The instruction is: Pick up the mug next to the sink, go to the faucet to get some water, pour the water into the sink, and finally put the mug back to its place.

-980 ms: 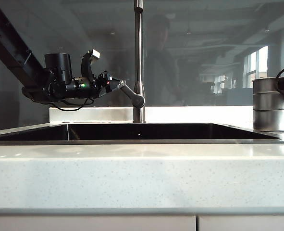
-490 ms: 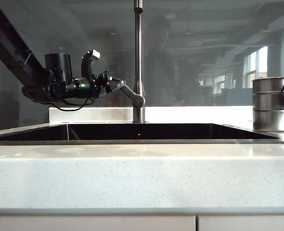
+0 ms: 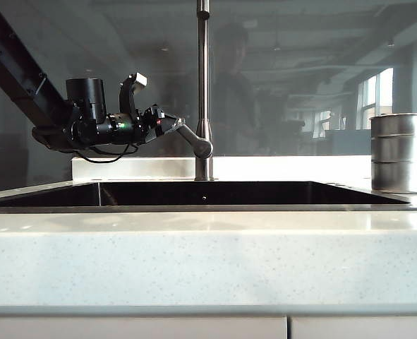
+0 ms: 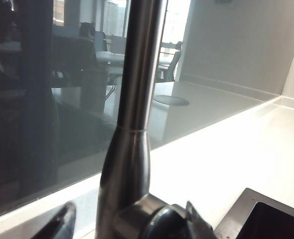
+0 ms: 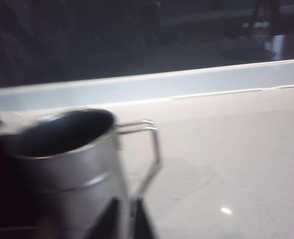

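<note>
Pale speckled stone forms the surface around the black sink. My left end effector hangs level at the lever of the faucet, fingers spread on either side of it. The mug stands upright on the surface right of the sink, untouched. My right end effector sits just beside its wire handle, fingers nearly together, holding nothing.

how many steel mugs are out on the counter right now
1. The ridged brushed-steel mug stands upright on the pale speckled countertop, at the right end of the black sink. The right wrist view shows the same mug. Anything beyond the frame edges is unseen.
</note>
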You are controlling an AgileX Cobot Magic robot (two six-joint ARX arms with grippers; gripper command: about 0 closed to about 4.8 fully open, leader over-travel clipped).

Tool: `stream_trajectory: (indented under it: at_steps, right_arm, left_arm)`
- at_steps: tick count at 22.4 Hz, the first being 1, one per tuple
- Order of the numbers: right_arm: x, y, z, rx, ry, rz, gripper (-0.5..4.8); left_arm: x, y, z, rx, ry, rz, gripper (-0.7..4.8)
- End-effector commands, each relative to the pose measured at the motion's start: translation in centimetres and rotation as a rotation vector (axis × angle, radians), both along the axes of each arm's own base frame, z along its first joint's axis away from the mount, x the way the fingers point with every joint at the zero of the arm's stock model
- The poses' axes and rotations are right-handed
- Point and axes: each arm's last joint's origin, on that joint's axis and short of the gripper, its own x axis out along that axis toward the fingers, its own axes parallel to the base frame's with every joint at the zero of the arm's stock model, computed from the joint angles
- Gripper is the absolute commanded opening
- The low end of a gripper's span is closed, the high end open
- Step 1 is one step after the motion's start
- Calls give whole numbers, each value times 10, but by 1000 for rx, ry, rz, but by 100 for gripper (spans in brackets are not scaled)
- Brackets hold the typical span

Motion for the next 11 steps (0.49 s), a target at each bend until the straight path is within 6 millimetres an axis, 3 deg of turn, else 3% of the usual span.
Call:
stream_trajectory:
  at_steps: [1,5,8,11]
  right_arm:
    - [-22,7,5,138,-67,108,-6]
    - [-43,15,9,271,-108,301,-5]
    - [-53,21,19,204,-155,492,-5]
    - [-55,22,22,187,-171,516,-5]
  left_arm:
    - [4,9,-7,-3,48,82,268]
    - [4,9,-7,-4,48,82,268]
    - [4,9,-7,-3,48,81,268]
    - [4,9,-7,-3,48,82,268]
